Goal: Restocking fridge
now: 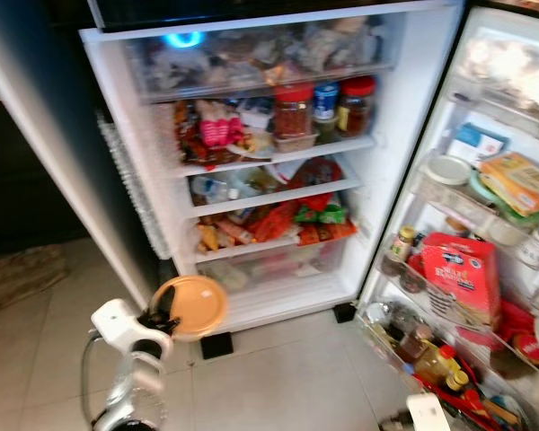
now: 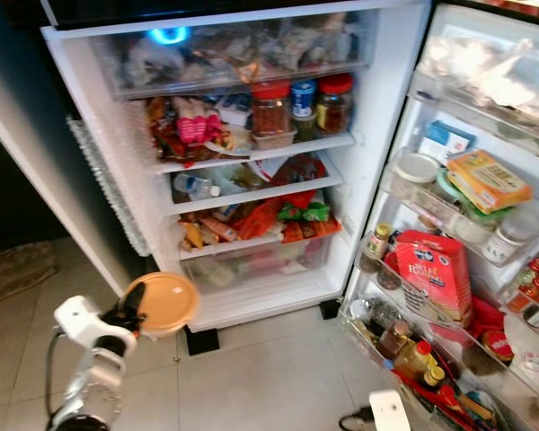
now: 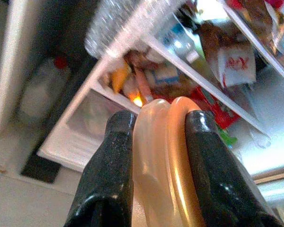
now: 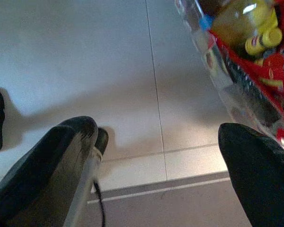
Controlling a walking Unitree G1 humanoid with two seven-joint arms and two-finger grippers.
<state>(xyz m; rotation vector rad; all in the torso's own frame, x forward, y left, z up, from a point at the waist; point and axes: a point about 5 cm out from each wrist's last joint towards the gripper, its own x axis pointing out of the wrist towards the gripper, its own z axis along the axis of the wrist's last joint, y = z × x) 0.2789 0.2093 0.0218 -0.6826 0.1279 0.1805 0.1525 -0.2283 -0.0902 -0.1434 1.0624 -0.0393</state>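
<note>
Orange lid (image 1: 192, 306), black fingers (image 3: 114, 161), white fridge (image 1: 422, 135)

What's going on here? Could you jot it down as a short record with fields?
Place: open fridge, tiled floor in front
Left claw: shut on an orange-lidded container, held low before the bottom drawer
Right claw: open, hanging over the floor beside the door's bottom rack
Shelves: packed with jars, packets and bottles
Door racks: red carton, sauce bottles, tubs
Stage: container not yet inside
</note>
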